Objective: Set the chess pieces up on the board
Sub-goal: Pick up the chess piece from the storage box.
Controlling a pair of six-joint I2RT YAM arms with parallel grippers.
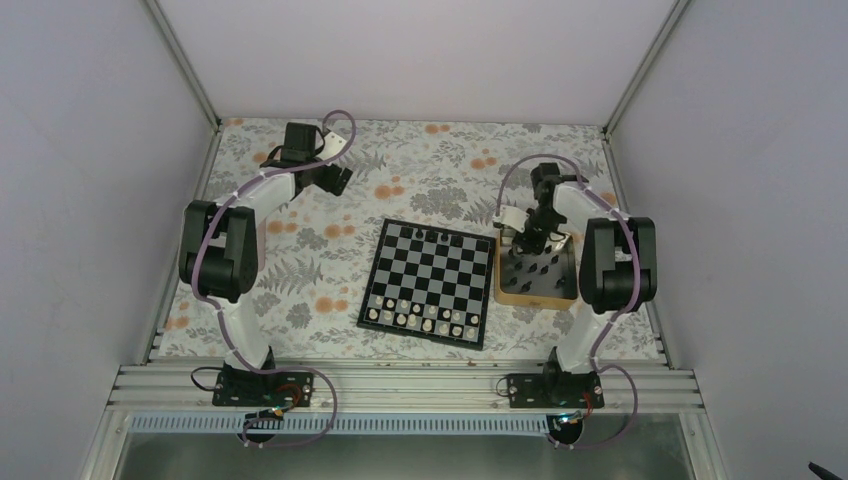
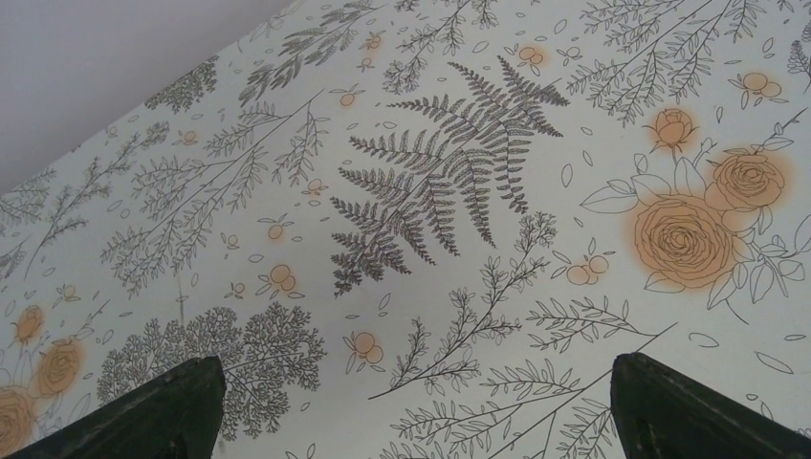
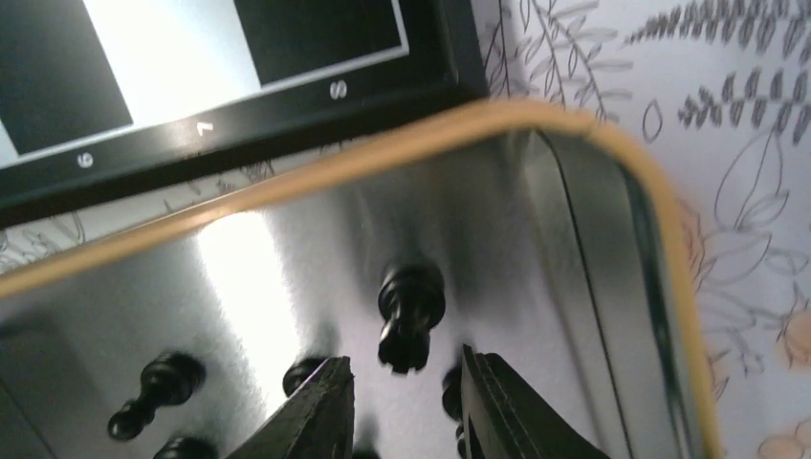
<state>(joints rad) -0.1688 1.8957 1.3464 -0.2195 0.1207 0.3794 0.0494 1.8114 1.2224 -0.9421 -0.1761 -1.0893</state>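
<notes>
Top view: my right gripper [image 1: 527, 243] hangs over the far end of the tray [image 1: 505, 296], right of the board [image 1: 428, 272].
Left wrist: my left gripper [image 2: 416, 382] is spread wide above the tablecloth [image 2: 459, 191].
Right wrist: my jaws stand slightly apart and pinch nothing. A black chess piece [image 3: 409, 316] stands upright on the tray floor, its top toward my fingertips.

White arms [image 1: 240, 335], black joints [image 1: 215, 250], lilac cables [image 1: 352, 125], dark pincer fingers [image 2: 153, 411].

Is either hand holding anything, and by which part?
Nothing. The right hand stands open around a black chess piece in the tray, not gripping it; the left hand is empty.
</notes>
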